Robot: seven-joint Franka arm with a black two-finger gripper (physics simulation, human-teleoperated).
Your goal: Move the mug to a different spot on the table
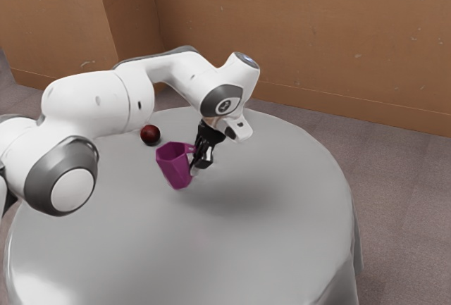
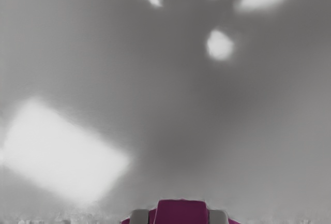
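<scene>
A purple mug (image 1: pixel 175 165) hangs tilted a little above the round grey table (image 1: pixel 282 241), its shadow falling on the tabletop toward the exterior view's right. My black gripper (image 1: pixel 199 158) comes down from the white arm and is shut on the mug's side nearest the hand. In the wrist view a purple piece of the mug (image 2: pixel 181 211) sits right under the hand, pinched between two grey fingertips (image 2: pixel 138 217), with the glossy table (image 2: pixel 165 105) beyond it.
A small dark red ball (image 1: pixel 150 134) lies on the table just behind the mug, toward the arm's base. The table's rim curves round at the exterior view's right, with carpet floor and brown walls beyond.
</scene>
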